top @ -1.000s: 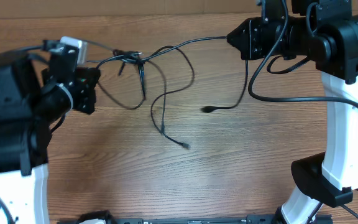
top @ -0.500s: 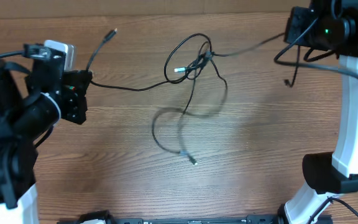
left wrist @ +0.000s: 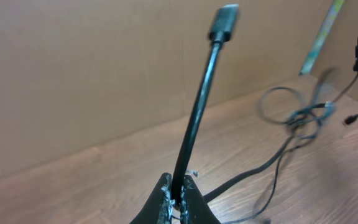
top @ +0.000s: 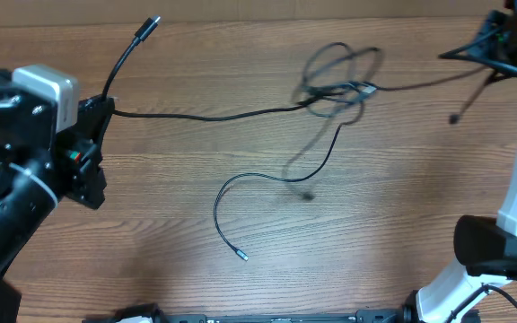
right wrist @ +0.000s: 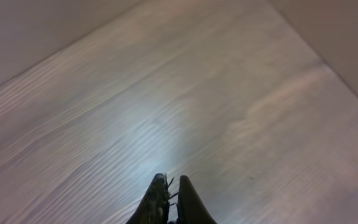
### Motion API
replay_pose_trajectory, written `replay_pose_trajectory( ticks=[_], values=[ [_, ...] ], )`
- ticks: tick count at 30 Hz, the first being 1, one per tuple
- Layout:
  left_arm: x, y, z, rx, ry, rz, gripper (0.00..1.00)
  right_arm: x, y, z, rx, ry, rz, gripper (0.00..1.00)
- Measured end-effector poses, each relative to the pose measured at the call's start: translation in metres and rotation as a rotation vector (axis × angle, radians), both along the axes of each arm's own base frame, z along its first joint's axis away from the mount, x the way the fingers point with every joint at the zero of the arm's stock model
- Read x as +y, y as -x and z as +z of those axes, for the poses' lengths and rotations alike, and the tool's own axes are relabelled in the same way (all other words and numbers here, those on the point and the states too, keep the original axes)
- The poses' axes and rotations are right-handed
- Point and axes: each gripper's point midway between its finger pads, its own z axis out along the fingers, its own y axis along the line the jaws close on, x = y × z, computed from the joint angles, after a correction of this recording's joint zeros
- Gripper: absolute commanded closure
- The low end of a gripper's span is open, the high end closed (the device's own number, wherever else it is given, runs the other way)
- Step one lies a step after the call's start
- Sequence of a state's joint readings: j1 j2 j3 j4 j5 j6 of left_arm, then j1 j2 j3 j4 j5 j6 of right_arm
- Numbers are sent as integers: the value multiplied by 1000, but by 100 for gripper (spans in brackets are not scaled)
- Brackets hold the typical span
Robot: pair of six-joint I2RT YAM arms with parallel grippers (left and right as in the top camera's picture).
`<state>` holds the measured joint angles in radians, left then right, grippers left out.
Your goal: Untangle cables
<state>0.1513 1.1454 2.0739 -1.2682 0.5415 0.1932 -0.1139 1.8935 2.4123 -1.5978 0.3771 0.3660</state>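
Black rubbery wire is pinched tight in your left pincer (left wrist: 178,198). A stiff bit of it pokes up past the tips toward 1 o'clock and ends in a flat, boxy plug (left wrist: 225,15).

Seen from above, that pincer sits at the 9 o'clock side of the table (top: 375,233). From it the cables (top: 205,117) run in one long thin line toward 3 o'clock, into a knot (top: 330,90) of round loops at about 1 o'clock. The knot looks blurry and drops a shadow on the wood.

Your right pincer (right wrist: 173,186) is clenched too, its tips pressed together. Its own camera is blurry and you cannot see a wire between the tips. From above, though, a wire goes from the knot rightward to it at the 2 o'clock corner, and a small plug end (top: 455,117) dangles just below.

One loose tail (top: 240,256) curls down from the knot to about 6 o'clock and lies flat.

Smooth brown wood with fine lines fills the 4 to 8 o'clock part, with bare room there. At 12 o'clock the table edge meets a plain brown wall (left wrist: 73,62).
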Motion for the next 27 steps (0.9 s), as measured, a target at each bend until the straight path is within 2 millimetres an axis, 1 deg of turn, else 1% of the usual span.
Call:
replay_pose_trajectory(
  ticks=[5,8,10,12,13,14,16,18,19,20,22,24,26,27],
  values=[
    [4,11,23,-75,-22,34,96,-47,16,-11,18,1,-164,96],
    [9,17,36,-120,-40,74,96,-73,23,-12,2,-6,-237,96],
    [12,20,41,-140,-49,98,96,-85,26,-13,-8,-15,-268,96],
    [15,23,46,-157,-56,117,96,-92,27,-17,-13,-41,-284,96],
    [16,24,48,-162,-57,121,96,-93,26,-21,-14,-68,-277,89],
    [16,25,48,-164,-58,123,96,-92,25,-24,-14,-88,-263,79],
    [14,25,47,-158,-54,113,96,-81,11,-27,-36,-154,-157,54],
    [12,24,42,-133,-48,96,96,-59,-5,-26,-66,-233,3,37],
    [10,22,39,-118,-43,87,96,-45,-11,-25,-76,-272,92,31],
    [9,19,35,-99,-38,76,96,-29,-16,-23,-84,-311,188,27],
    [8,10,27,-55,-27,59,96,3,-21,-21,-93,-378,358,24],
    [8,-2,18,-9,-11,50,96,33,-20,-18,-96,-437,510,23],
    [6,-21,9,47,25,27,96,65,-15,-16,-89,-498,658,23],
    [5,-27,6,65,38,15,96,76,-13,-15,-86,-515,702,22]
  ],
)
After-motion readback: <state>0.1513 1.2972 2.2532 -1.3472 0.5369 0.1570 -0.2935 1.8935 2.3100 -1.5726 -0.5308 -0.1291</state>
